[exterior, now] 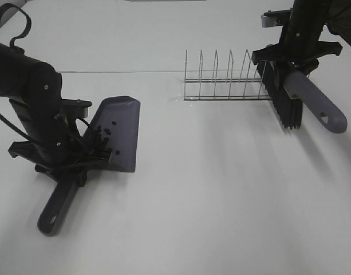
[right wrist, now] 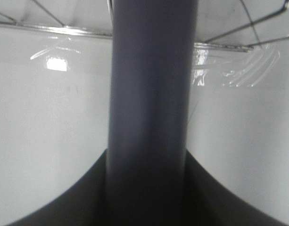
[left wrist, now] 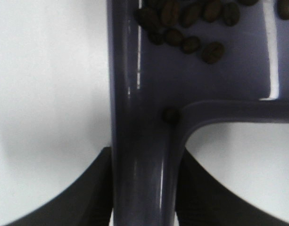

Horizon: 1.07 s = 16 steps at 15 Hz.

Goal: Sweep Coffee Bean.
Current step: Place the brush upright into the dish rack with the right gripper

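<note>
The dustpan's handle (exterior: 54,211) lies nearest, its rounded end with the hanging hole pointing toward the front edge of the white table (exterior: 221,195). My left gripper (exterior: 71,165) is clenched around that handle just behind the pan, and in my left wrist view both dark fingers (left wrist: 87,193) press against the sides of the grey-purple stem, with the left gripper (left wrist: 144,188) centred on it. The dustpan (exterior: 122,129) stretches away from me toward the back of the table, on the left side.

The coffee beans (exterior: 103,137) sit inside the pan, bunched at its rear near the handle and close to my fingers. From the wrist I see them as a cluster of dark ovals (left wrist: 191,21) on the pan floor, with one stray bean (left wrist: 170,115) lodged where the handle joins the rear wall.

On the far right, my right gripper (exterior: 290,60) grasps the brush (exterior: 287,106) by its grey handle (exterior: 323,109), black bristles hanging downward; I cannot tell whether they touch the table. In the right wrist view the handle (right wrist: 151,94) fills the middle, my right gripper (right wrist: 146,193) tight on it. The brush hangs just beside the right end of a wire rack (exterior: 221,83), whose rods (right wrist: 54,29) show behind the handle.
</note>
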Each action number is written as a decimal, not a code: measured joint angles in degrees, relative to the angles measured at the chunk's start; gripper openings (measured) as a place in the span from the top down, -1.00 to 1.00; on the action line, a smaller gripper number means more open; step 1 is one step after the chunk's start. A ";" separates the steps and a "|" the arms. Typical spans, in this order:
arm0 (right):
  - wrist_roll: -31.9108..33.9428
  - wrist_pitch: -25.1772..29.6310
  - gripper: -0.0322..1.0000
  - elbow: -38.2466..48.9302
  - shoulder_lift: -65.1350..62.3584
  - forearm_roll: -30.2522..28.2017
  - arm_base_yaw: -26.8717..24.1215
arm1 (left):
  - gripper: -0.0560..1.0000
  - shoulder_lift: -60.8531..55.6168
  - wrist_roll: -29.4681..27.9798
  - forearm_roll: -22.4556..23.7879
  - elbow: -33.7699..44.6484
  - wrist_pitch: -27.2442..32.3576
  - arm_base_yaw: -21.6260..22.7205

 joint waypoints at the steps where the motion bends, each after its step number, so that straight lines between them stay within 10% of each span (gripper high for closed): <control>1: -0.06 0.11 0.22 -1.66 1.09 0.00 0.00 | 0.22 0.00 0.00 0.00 0.00 0.00 0.00; 12: 0.40 0.57 0.22 -11.92 6.82 1.78 -1.20 | 0.22 0.00 0.00 0.52 0.00 0.17 -0.17; 16: 0.57 0.52 -0.28 -11.23 6.88 5.39 -1.26 | 0.22 0.00 0.00 0.52 0.00 0.17 -0.17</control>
